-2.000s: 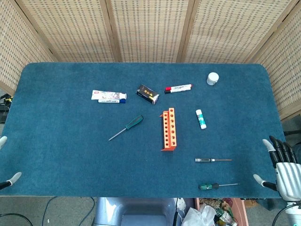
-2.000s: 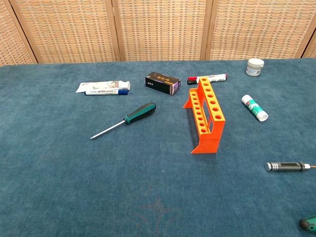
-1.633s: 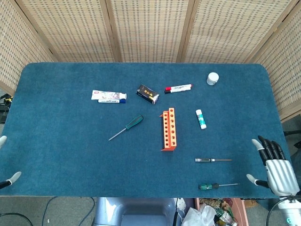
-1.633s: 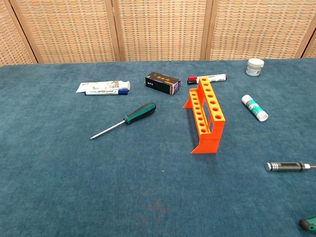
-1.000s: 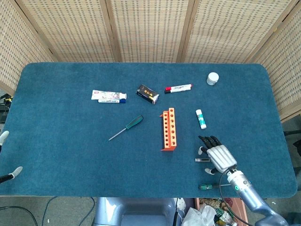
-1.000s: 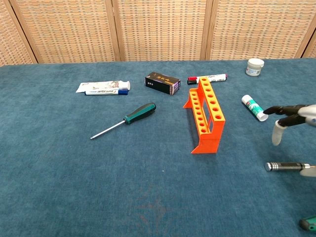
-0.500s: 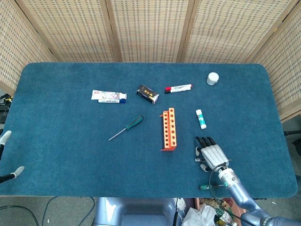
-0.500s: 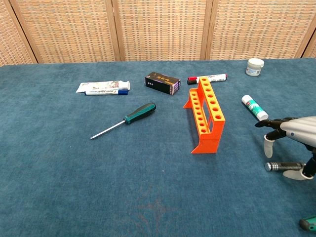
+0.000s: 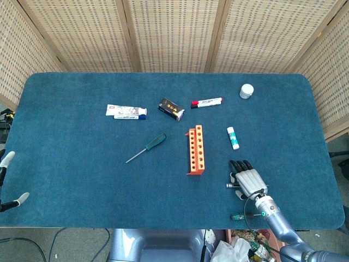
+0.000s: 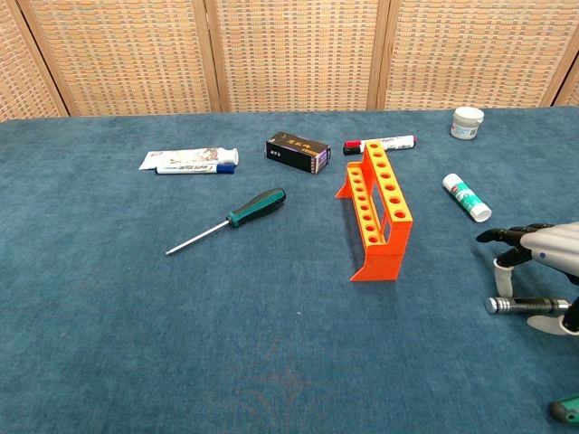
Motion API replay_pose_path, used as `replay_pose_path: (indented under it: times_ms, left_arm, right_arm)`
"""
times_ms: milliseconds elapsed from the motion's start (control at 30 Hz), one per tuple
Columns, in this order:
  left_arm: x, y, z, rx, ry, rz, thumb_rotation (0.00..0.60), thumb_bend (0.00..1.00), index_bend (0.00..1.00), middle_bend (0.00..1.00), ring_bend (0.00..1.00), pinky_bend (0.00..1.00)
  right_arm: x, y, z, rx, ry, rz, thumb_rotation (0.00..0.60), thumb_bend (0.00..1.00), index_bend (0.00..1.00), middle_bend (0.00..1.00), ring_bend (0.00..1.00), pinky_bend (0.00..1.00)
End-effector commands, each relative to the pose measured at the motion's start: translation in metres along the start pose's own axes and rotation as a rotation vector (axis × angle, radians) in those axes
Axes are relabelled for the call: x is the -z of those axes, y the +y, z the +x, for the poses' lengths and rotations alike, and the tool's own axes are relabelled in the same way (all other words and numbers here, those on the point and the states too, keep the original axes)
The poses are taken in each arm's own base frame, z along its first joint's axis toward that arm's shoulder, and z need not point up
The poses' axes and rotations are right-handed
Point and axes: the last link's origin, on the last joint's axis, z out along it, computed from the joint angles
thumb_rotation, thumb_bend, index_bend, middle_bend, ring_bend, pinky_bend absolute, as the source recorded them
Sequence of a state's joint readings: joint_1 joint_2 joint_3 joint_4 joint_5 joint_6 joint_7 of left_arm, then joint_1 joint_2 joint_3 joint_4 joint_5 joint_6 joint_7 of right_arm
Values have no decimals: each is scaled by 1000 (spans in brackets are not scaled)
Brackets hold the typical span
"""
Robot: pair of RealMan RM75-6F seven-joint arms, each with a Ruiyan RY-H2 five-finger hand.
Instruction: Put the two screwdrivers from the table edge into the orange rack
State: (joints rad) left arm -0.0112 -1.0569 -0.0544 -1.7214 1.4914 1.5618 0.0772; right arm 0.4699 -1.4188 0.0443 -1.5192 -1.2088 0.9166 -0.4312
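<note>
Two slim screwdrivers lie by the right hand (image 9: 248, 179): the black-and-silver-handled screwdriver (image 10: 523, 305) directly between its spread fingers, which are down on either side of the handle with no grip visible, and the green-handled small screwdriver (image 9: 239, 216) just behind the hand at the table edge. Ahead and to the hand's left stands the orange plastic rack with a row of holes (image 9: 195, 149). Only fingertips of the left hand (image 9: 6, 180) show, apart.

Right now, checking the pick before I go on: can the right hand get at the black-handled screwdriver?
Probably yes. The right hand is down at the black-handled screwdriver, fingers open on either side of the handle.
</note>
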Motion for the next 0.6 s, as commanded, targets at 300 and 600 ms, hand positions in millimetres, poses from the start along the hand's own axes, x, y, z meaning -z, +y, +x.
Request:
replay_pose_path:
  times_ms: [300, 600]
  left_arm:
    - [0, 0, 0, -1, 4, 1, 600, 0, 0, 0, 0, 0]
    - [-1, 0, 0, 0, 5, 6, 600, 0, 0, 0, 0, 0]
  right_arm:
    - [-6, -2, -4, 18, 7, 6, 600, 356, 481, 0, 0, 0]
    - [-6, -3, -2, -1, 52, 17, 600, 418, 569, 0, 0, 0]
